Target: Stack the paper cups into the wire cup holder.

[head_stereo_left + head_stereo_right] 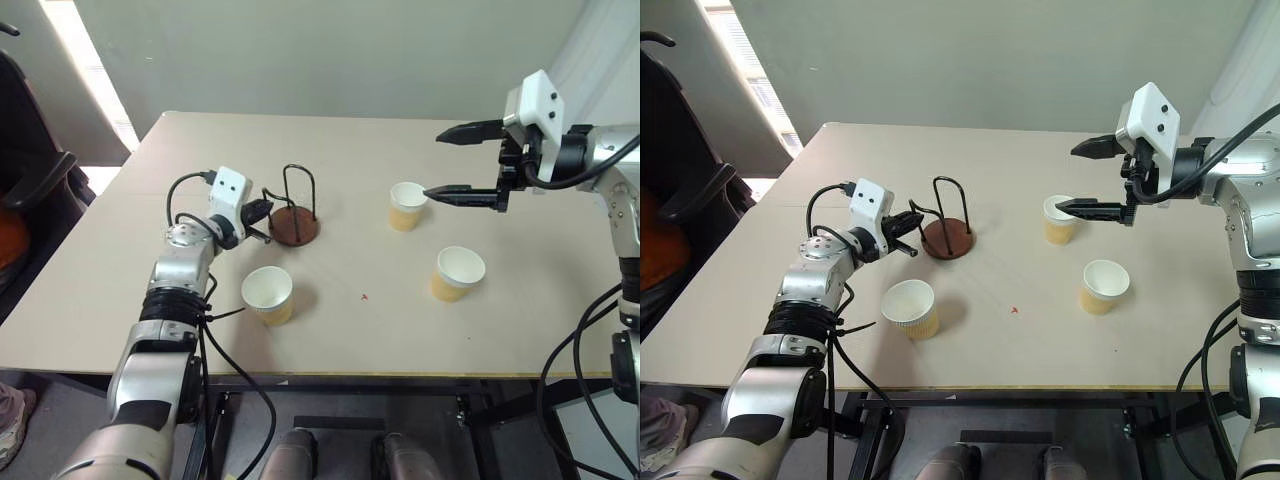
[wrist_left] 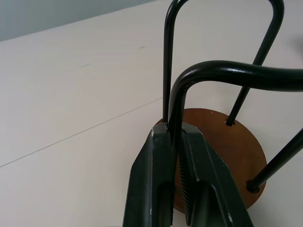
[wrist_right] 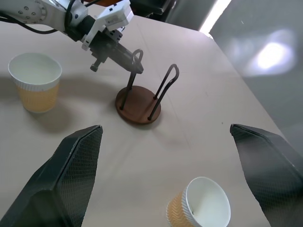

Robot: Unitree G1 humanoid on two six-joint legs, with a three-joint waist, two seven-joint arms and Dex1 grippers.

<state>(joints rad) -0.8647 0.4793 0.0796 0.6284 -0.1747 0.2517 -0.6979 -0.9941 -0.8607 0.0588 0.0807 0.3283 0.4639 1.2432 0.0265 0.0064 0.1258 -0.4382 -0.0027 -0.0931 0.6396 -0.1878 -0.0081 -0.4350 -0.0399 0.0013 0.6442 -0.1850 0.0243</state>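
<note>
On the bench, the left claw pinches one arch of the wire cup holder, while the right claw gapes empty above the three upright, scattered paper cups.

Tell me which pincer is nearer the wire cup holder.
Left. The left pincer is shut on one wire arch of the wire cup holder; the right pincer hangs open well off, above a paper cup.

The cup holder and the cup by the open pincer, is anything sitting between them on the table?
No. In the left eye view, bare table lies between the wire cup holder and the paper cup under the right pincer.
</note>
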